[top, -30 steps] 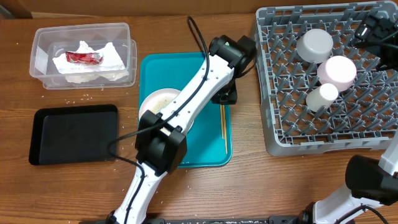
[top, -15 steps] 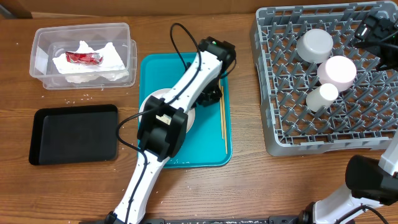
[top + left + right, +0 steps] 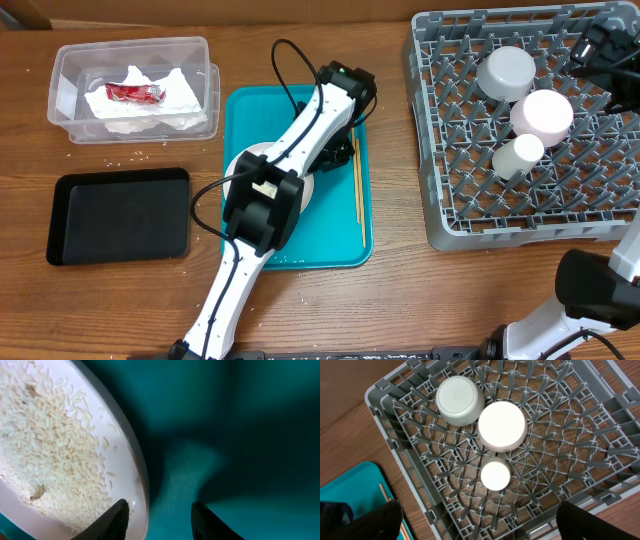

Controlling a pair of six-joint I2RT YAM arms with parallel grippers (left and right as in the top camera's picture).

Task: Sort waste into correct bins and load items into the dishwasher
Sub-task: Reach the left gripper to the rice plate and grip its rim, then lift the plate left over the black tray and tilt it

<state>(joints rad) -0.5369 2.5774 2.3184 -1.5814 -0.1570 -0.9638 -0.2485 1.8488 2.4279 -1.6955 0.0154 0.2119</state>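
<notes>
Left jaws parted, astride rim of rice-strewn plate [image 3: 60, 450], right jaws spread wide

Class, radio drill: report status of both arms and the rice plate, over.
Left gripper open astride plate rim. Right gripper open over rack. Rice on plate; chopsticks alongside.

Robotics lab bench staged as a kitchen clean-up: bare wooden table [image 3: 450, 290], white cabled robot arm [image 3: 318, 122], grey dish rack [image 3: 462, 205], teal tray [image 3: 245, 120], clear tub [image 3: 64, 72] and black tray [image 3: 120, 215].
</notes>
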